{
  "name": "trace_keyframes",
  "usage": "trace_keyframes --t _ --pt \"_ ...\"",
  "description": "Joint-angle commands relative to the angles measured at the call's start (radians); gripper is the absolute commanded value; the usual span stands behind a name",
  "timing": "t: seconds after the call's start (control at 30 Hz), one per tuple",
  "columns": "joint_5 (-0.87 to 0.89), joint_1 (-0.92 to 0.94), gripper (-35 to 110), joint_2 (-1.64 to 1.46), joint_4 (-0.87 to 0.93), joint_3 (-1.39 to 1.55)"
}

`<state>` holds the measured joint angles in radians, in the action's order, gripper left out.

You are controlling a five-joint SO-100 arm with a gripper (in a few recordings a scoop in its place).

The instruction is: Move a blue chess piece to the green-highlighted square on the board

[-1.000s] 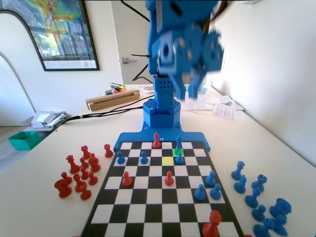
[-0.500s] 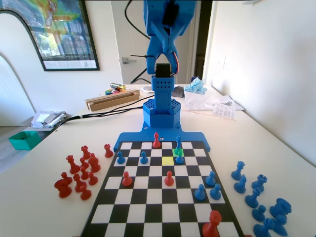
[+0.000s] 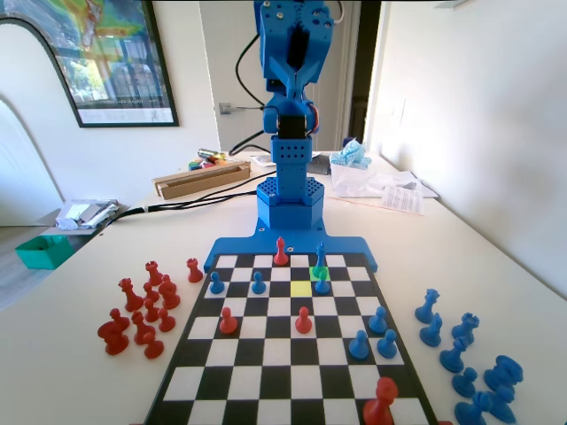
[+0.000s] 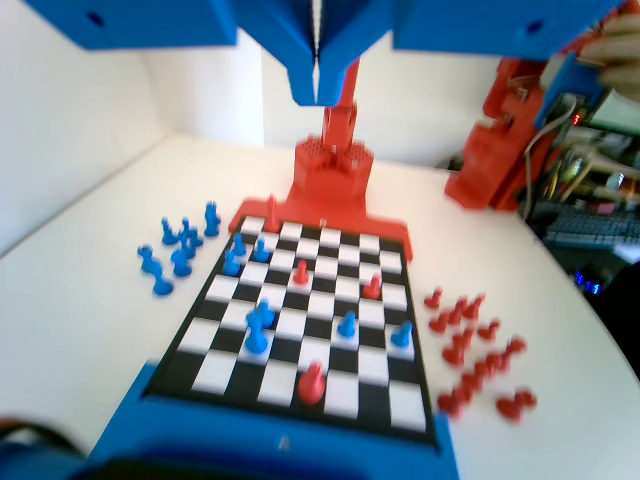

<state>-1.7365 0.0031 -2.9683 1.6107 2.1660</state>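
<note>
The tall blue chess piece [image 3: 320,258] stands upright on the green-highlighted square [image 3: 319,274], in the board's [image 3: 266,390] second row from the arm's base. In the blurred wrist view the same piece [image 4: 256,338] stands left of centre near the bottom. My gripper [image 4: 316,78] hangs high above the board [image 4: 410,405], its jaws shut with only a thin slit between them and nothing held. In the fixed view the blue arm [image 3: 292,80] is folded up over its base, far above the pieces.
A yellow square [image 3: 301,288] lies beside a blue pawn [image 3: 322,283]. Red pieces [image 3: 303,319] and several blue pawns [image 3: 359,345] stand on the board. Spare red pieces [image 3: 142,314] crowd the table left of it, spare blue ones [image 3: 465,363] the right.
The arm swung from the right, where it was blurred, back to the centre and rose higher. No piece on the board has moved.
</note>
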Motion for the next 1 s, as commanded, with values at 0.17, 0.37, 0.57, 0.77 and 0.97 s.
trace_keyframes --t 0.17,0.37,0.57,0.77,0.97 --pt "-0.005 0.026 1 -0.087 -0.040 0.018" --pt "-0.003 0.031 1 -0.087 -0.040 0.017" --pt "-0.003 0.031 1 -0.087 -0.040 0.017" --pt "-0.003 0.031 1 -0.087 -0.040 0.017" --pt "-0.003 0.031 1 -0.087 -0.040 0.017"
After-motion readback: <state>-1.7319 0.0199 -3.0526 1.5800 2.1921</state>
